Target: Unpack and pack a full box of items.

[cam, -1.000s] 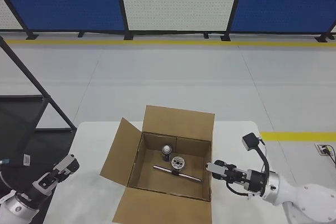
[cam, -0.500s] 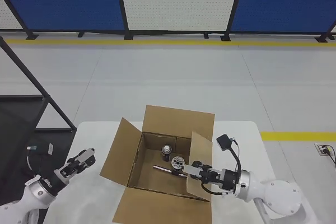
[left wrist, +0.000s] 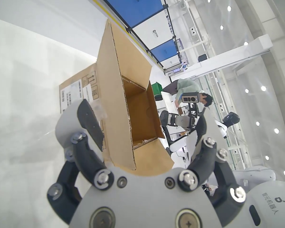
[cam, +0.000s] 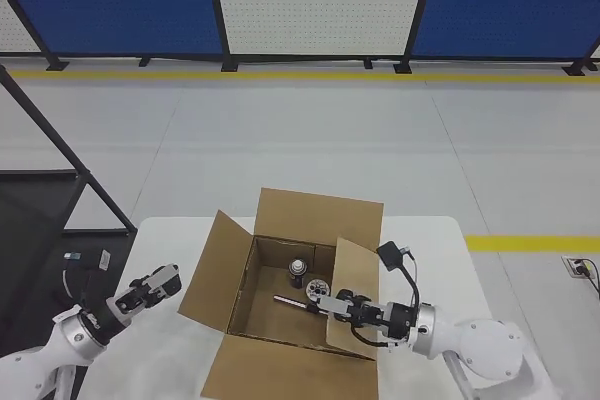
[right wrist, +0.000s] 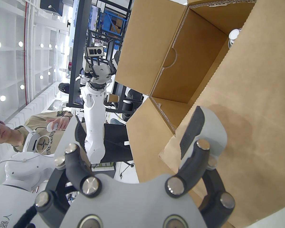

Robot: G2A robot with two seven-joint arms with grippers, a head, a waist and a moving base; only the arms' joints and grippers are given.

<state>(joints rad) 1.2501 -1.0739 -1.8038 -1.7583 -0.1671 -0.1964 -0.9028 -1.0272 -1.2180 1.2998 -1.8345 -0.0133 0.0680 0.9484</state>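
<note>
An open cardboard box (cam: pixel 280 315) stands mid-table. On its floor are a dark bottle with a white cap (cam: pixel 298 269), a round metal part (cam: pixel 318 291) and a thin rod (cam: pixel 289 299). My right gripper (cam: pixel 330 301) is open, and one finger (right wrist: pixel 199 129) rests on the outside of the right flap (cam: pixel 353 290), which stands tilted in over the box. In the right wrist view I see the box's inside (right wrist: pixel 192 55) and the white cap (right wrist: pixel 234 34). My left gripper (cam: pixel 163 282) is open just outside the spread left flap (cam: pixel 212 265), whose edge (left wrist: pixel 114 72) lines up between the fingers.
The white table (cam: pixel 160 345) has free room on both sides of the box. A black metal rack (cam: pixel 30 215) stands off the table's left edge. The near flap (cam: pixel 290 372) lies folded out toward the front edge.
My right gripper has moved left against the right flap and swung it up and in over the box. My left gripper has come closer to the left flap.
</note>
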